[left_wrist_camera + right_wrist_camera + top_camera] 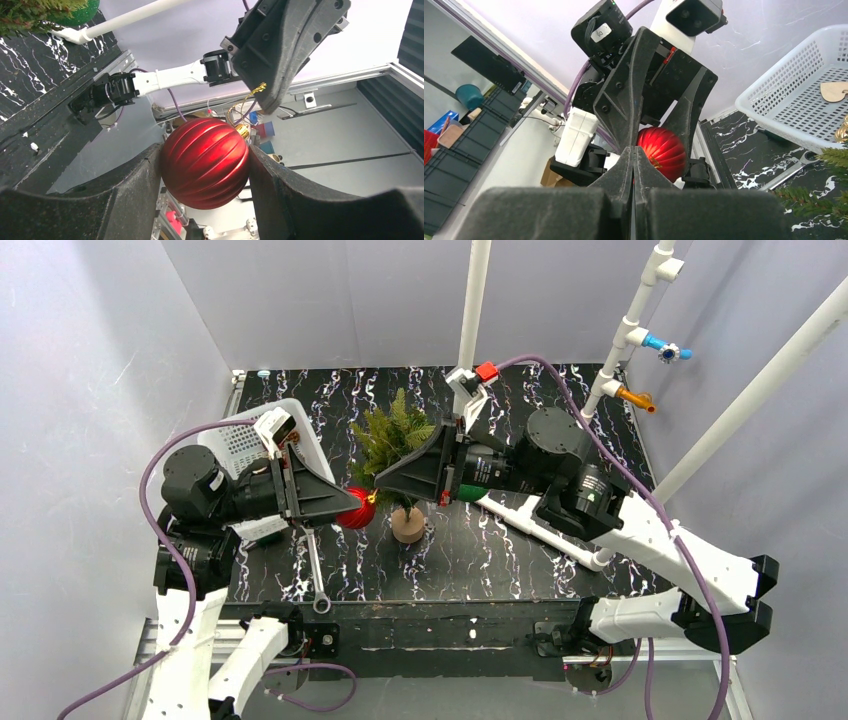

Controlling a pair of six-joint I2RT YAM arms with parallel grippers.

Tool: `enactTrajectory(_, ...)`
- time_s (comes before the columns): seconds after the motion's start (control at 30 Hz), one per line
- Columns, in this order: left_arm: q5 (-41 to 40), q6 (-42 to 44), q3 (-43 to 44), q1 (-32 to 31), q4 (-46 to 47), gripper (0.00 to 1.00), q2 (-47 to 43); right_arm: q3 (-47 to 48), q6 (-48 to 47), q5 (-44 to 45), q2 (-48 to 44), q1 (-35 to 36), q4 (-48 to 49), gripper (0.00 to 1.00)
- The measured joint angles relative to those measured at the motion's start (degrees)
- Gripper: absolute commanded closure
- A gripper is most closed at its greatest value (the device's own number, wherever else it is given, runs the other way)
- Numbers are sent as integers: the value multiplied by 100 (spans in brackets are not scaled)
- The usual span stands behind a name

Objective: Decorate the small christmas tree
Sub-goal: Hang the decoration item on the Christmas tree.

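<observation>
The small christmas tree [395,438] stands mid-table on its round wooden base [407,525]; its branches show at the edge of the right wrist view [824,196]. My left gripper [355,508] is shut on a ribbed red ball ornament [205,162], held above the table just left of the tree's base. A gold string loop [246,106] rises from the ornament's gold cap [243,131]. My right gripper [633,152] is shut, its tips [270,100] pinching that gold string, whose frayed end sticks out beside them. It faces the left gripper, with the red ornament [663,152] right behind its tips.
A white basket [240,440] sits at the back left, behind the left arm, with a wooden heart [834,91] inside. A wrench [316,575] lies on the black marble table near the front edge. A white pipe [530,525] lies under the right arm, and a green glitter ball [82,12] sits beside it.
</observation>
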Motion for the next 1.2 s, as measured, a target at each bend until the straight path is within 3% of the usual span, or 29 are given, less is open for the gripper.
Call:
enactTrajectory(0.17,-13,155,0,-7,-214,100,0,-24,-52,22,-68,0,-17,99)
enactTrajectory(0.3,-15,208,0,-17,-256,100,0,-118,-122,105,-72,0,-122,63)
enactTrajectory(0.37,-15,243,0,-42,-284,100,0,-157,-138,201,-81,0,-186,55)
enactTrajectory(0.8,-15,358,4,-81,-437,100,-9,-426,-127,748,-361,0,-411,53)
enactTrajectory(1.2,-20,444,70,-109,-575,100,-55,-656,170,455,-291,0,-170,57)
